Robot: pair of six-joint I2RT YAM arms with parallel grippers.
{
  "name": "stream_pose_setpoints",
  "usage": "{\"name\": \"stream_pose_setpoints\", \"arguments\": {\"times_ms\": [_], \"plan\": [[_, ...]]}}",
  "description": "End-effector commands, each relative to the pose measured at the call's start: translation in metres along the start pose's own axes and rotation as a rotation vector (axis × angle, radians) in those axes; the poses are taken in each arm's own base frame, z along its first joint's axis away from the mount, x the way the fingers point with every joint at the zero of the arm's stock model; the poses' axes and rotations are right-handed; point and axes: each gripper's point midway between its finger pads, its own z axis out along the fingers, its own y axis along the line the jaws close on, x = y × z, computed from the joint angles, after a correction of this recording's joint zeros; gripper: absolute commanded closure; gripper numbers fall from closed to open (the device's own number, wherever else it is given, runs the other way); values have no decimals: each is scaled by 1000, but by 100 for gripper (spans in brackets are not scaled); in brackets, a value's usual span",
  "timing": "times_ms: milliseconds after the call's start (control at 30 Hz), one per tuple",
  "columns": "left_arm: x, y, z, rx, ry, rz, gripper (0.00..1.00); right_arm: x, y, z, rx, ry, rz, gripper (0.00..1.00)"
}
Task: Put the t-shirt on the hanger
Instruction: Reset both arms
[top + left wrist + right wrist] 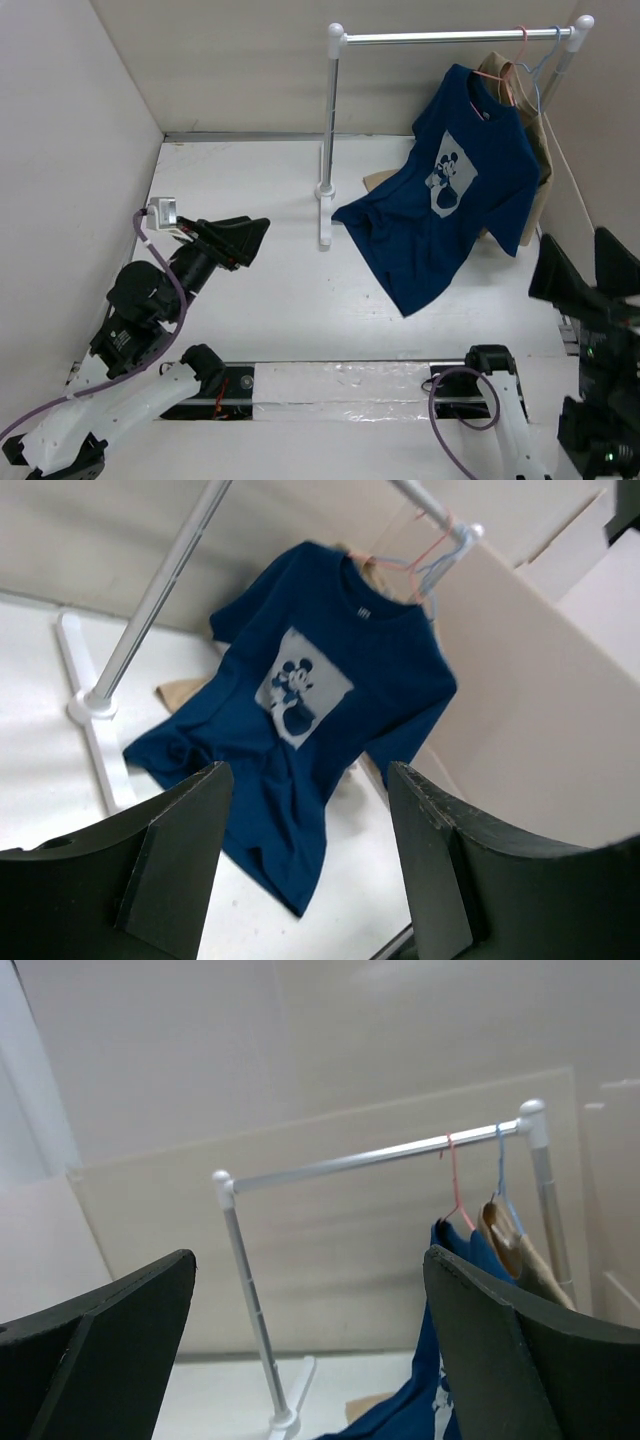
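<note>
The navy t-shirt (450, 200) hangs on the pink hanger (520, 40), hooked over the rail (450, 37) in the upper right of the top view. Its lower part slants down-left and spreads on the white table (280, 290) near the rack's foot. Just behind it hangs a tan shirt (541, 150) on a light blue hanger (541, 70). The left gripper (250, 238) at left centre and the right gripper (590, 265) at the right edge both have their fingers spread apart, holding nothing, well clear of the t-shirt.
</note>
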Motion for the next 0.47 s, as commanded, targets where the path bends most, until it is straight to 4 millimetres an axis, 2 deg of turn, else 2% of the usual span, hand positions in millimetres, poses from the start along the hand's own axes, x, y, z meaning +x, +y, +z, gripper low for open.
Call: {"name": "stream_pose_setpoints", "arguments": {"times_ms": [0,67,167,267,367,433], "plan": [[-47,-29,-13,90,-137,-7,40,-13,-3,-33,45,-29,11,0],[-57,-36,-20,125,-173,-17,40,-24,1,-44,35,-59,10,0],[-62,-42,-26,158,-191,-29,40,-34,5,-60,33,-66,2,0],[-58,-43,-27,173,-178,-23,41,-29,-5,-68,86,-57,-4,0],[-48,-39,-23,163,-146,-29,42,-27,-6,-69,88,-61,-4,0],[-46,-37,-22,152,-137,-29,39,-21,-4,-67,74,-40,6,0]]}}
